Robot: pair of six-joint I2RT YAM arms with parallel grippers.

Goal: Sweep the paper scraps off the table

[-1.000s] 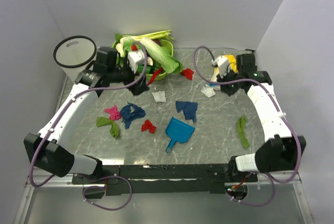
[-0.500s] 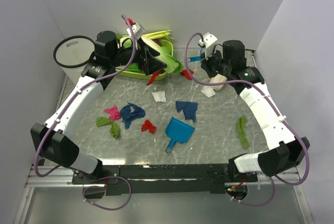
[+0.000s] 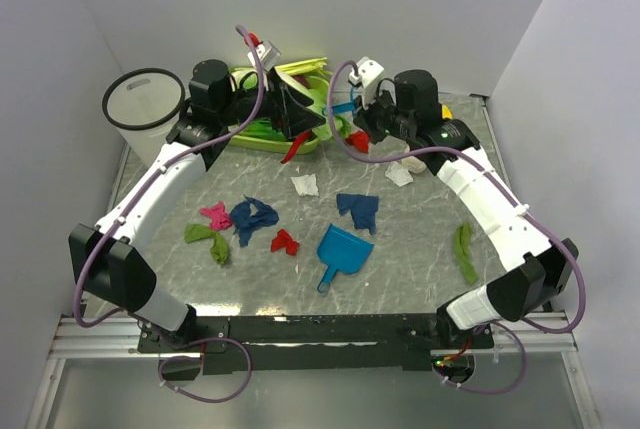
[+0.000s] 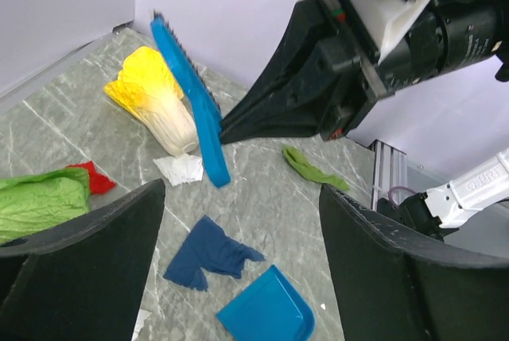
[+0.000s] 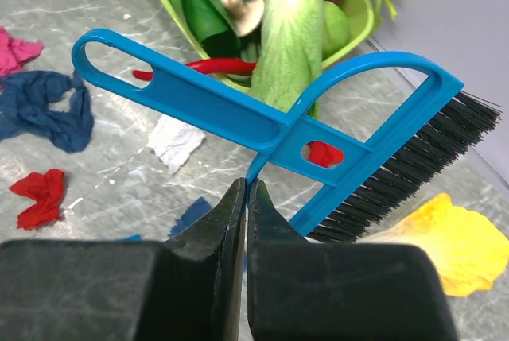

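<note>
Toward 6 o'clock a blue dustpan (image 3: 343, 252) lies on the table (image 3: 420, 239). The paper scraps (image 3: 253, 216) are strewn across its middle, from 9 to 3 o'clock. Toward 12, the left gripper (image 4: 240, 190) hangs with jaws spread wide, and the right gripper (image 5: 246, 186) pinches a blue brush (image 5: 238, 118) by its handle loop.

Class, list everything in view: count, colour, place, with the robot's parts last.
paper scraps: nine, red, white, dark blue, pink, green, scattered on the table
dustpan: one, light blue, mid-table
brush: one, blue, black bristles, in the right gripper
tray: one, lime green, far edge, holding leafy vegetables
chilli: one, red, at the tray's front
cabbage: one, yellow, far right
bin: one, white, black rim, far left corner
left gripper: one, black, open, by the tray
right gripper: one, black, shut on the brush
</note>
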